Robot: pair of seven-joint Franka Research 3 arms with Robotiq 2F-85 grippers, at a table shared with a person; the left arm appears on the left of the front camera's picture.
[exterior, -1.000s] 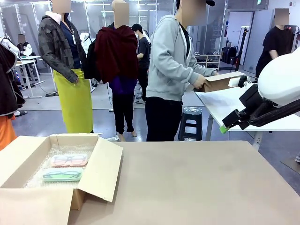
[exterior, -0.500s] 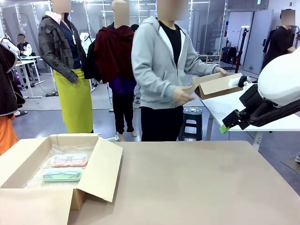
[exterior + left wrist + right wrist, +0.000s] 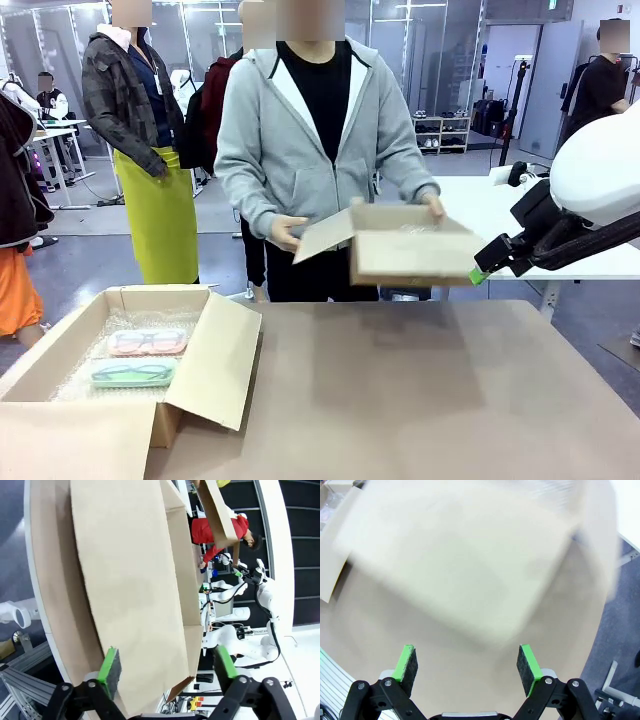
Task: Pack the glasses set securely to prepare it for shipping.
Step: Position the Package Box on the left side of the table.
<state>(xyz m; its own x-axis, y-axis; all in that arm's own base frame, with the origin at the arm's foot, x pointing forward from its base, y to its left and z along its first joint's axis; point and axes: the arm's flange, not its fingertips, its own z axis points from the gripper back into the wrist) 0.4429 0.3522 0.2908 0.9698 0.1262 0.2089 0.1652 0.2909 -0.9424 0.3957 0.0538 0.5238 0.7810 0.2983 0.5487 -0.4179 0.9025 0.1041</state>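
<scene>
Look to the near left of the table and you'll find the large cardboard box standing open, lined with bubble wrap. The glasses set lies flat on that lining: the pink case sits on the far side, the mint green case just beside it on the near side, and frames show through both clear tops. Neither case is touched by a gripper or a hand. Across the table a person in a grey hoodie stands at the far edge and holds a second cardboard box in both hands above the tabletop, one flap sticking out to the left. Your right gripper is released, its green pads well apart with nothing between them; from the front you see that arm raised at the right, beside the person's box, which shows as a blur in its wrist view. Your left gripper is also released, jaws spread and empty, looking along the side of the large box.
</scene>
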